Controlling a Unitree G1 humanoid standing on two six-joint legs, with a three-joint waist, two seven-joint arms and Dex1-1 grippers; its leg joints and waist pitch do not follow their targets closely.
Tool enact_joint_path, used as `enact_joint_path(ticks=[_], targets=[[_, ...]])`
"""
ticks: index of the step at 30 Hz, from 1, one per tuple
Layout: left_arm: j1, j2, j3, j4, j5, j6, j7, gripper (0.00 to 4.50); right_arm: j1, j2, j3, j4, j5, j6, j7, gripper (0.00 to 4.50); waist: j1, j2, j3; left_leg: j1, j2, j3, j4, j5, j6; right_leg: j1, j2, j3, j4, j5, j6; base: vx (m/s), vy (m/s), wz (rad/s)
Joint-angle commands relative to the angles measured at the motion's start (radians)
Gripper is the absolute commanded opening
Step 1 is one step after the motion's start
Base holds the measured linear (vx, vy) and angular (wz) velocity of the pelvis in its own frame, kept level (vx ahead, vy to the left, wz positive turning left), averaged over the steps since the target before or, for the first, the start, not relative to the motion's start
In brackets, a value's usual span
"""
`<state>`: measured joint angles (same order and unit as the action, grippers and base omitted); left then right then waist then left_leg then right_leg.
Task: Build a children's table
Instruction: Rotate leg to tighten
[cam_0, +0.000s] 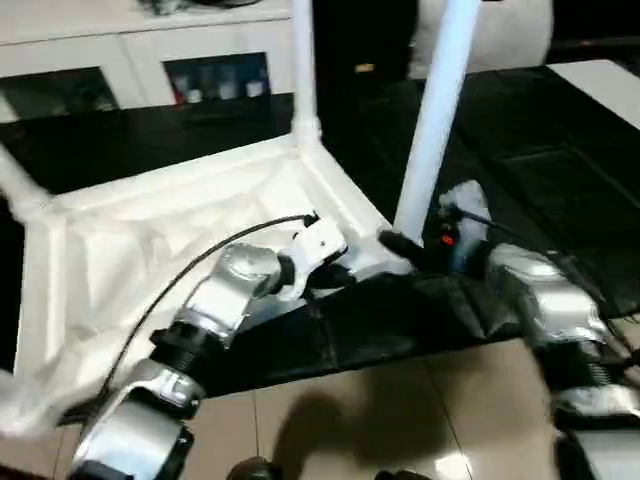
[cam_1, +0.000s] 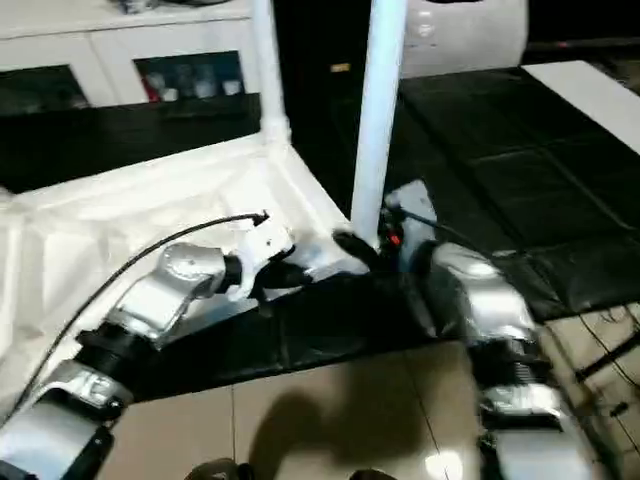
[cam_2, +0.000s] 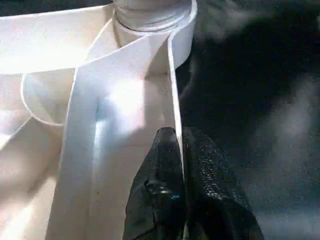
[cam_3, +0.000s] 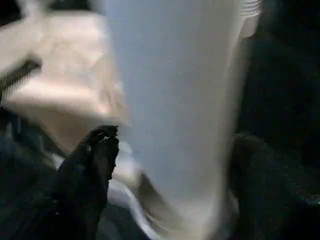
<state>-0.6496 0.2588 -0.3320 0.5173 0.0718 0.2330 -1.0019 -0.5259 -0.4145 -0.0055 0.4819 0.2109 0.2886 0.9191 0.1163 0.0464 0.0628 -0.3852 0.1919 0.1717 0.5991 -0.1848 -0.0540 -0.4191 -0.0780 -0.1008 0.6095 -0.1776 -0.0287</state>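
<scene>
Four legs stand up in the upside-down table top (cam_0: 150, 240); the left gripper (cam_2: 177, 150) pinches its rim, and the right gripper (cam_3: 170, 165), fingers wide apart, sits around the near right leg (cam_0: 435, 110).

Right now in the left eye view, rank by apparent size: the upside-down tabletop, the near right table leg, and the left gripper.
1. tabletop, largest.
2. near right table leg.
3. left gripper, smallest, shut on the tabletop's rim.

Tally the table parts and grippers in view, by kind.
Tabletop: 1
Legs standing in sockets: 4, far right, near right, far left, near left
Grippers: 2, left gripper shut on the tabletop's rim, right gripper at the near right leg
Total: 7
</scene>
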Motion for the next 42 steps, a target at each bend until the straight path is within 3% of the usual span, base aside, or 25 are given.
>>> enact_joint_path(ticks=[1, 4, 10, 17, 30, 35, 38, 40, 42], targets=[[-0.014, 0.018, -0.023, -0.022, -0.003, -0.072, -0.079, 0.0, 0.004, -0.022, 0.008, -0.02, 0.004, -0.026, 0.055, 4.25, -0.001, -0.01, -0.073, 0.011, 0.039, -0.008, -0.054, -0.084, 0.122, 0.072, -0.071, 0.055, -0.064, -0.076, -0.229, 0.0, 0.0, 0.0], [0.003, 0.06, -0.043, -0.055, -0.035, -0.107, -0.191, 0.0, 0.021, -0.078, 0.046, -0.05, 0.004, -0.038, 0.168, 4.44, 0.002, -0.007, -0.072, 0.013, 0.04, -0.009, -0.056, -0.118, 0.11, 0.072, -0.074, 0.053, -0.068, -0.126, -0.224, 0.0, 0.0, 0.0], [0.003, 0.11, -0.083, -0.066, -0.04, -0.156, -0.303, 0.0, 0.045, -0.134, 0.099, -0.101, 0.039, -0.047, 0.361, 4.44, 0.017, -0.011, -0.074, 0.013, 0.044, -0.009, -0.056, -0.122, 0.11, 0.071, -0.076, 0.056, -0.065, -0.135, -0.229, 0.0, 0.0, 0.0], [0.002, 0.135, -0.098, -0.07, -0.059, -0.194, -0.398, 0.0, 0.067, -0.161, 0.133, -0.147, 0.094, -0.008, 0.509, 3.82, 0.028, -0.012, -0.077, 0.013, 0.046, -0.011, -0.056, -0.115, 0.106, 0.069, -0.075, 0.056, -0.064, -0.143, -0.222, 0.0, 0.0, 0.0], [-0.001, 0.124, -0.087, -0.04, -0.052, -0.211, -0.379, 0.0, 0.087, -0.171, 0.144, -0.161, 0.12, 0.024, 0.565, 2.84, 0.032, -0.018, -0.08, 0.011, 0.043, -0.01, -0.052, -0.097, 0.105, 0.07, -0.075, 0.054, -0.063, -0.151, -0.216, 0.0, 0.0, 0.0], [0.005, 0.108, -0.067, -0.054, -0.073, -0.165, -0.35, 0.0, 0.098, -0.143, 0.128, -0.201, 0.162, 0.082, 0.539, 2.44, 0.036, -0.017, -0.082, 0.011, 0.045, -0.01, -0.051, -0.072, 0.113, 0.069, -0.074, 0.055, -0.06, -0.13, -0.219, 0.0, 0.0, 0.0], [0.0, 0.08, -0.047, -0.056, -0.062, -0.073, -0.266, 0.0, 0.088, -0.074, 0.12, -0.213, 0.141, 0.154, 0.379, 2.21, 0.032, -0.016, -0.077, 0.011, 0.043, -0.01, -0.053, -0.076, 0.104, 0.066, -0.071, 0.055, -0.061, -0.138, -0.219, 0.0, 0.0, 0.0], [-0.003, 0.068, -0.039, -0.054, -0.061, -0.047, -0.239, 0.0, 0.077, -0.048, 0.112, -0.196, 0.125, 0.16, 0.319, 2.18, 0.025, -0.017, -0.075, 0.013, 0.039, -0.01, -0.056, -0.114, 0.074, 0.067, -0.077, 0.053, -0.073, -0.229, -0.195, 0.0, 0.0, 0.0], [-0.011, 0.017, -0.01, -0.053, -0.056, 0.037, -0.136, 0.0, 0.038, 0.04, 0.08, -0.133, 0.077, 0.155, 0.116, 2.13, 0.012, -0.013, -0.066, 0.01, 0.036, -0.012, -0.062, -0.142, 0.052, 0.066, -0.074, 0.051, -0.08, -0.294, -0.171, 0.0, 0.0, 0.0]])
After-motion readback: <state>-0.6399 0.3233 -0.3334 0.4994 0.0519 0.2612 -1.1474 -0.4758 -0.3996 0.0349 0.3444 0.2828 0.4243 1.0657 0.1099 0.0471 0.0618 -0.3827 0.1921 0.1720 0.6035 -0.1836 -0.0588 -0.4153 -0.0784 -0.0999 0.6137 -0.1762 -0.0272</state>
